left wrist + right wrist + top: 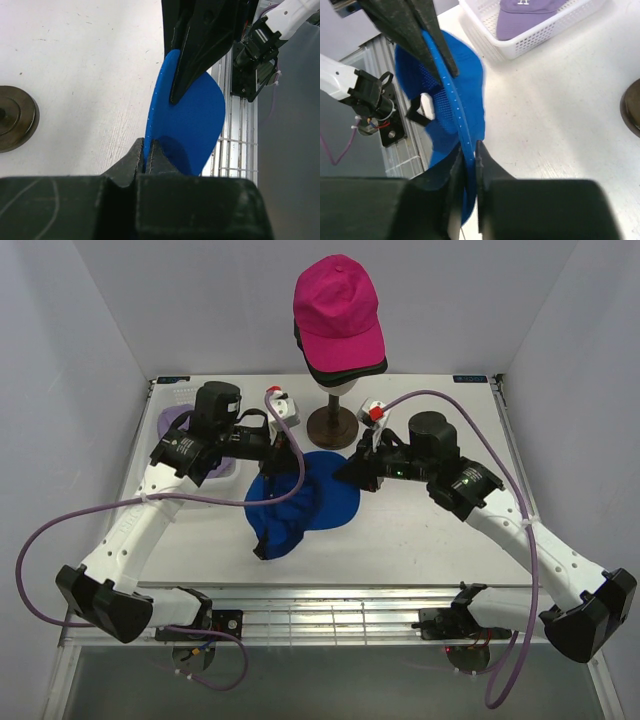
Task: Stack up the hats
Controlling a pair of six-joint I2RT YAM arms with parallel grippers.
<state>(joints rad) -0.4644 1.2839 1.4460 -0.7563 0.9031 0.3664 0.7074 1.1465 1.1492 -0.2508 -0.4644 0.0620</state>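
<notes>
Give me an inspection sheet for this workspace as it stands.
Surface: white table, faintly scuffed.
Job's things: blue cap mid-table, pinched by both grippers; magenta cap on top of dark caps on the stand; lavender cap in the basket.
Clutter: nothing seen beyond the basket.
Grippers: left gripper shut on the blue cap's edge; right gripper shut on it too.
Cables: purple cables loop from both arms; one crosses over the blue cap.
Surroundings: plain pale walls; metal rail at the near edge.
</notes>
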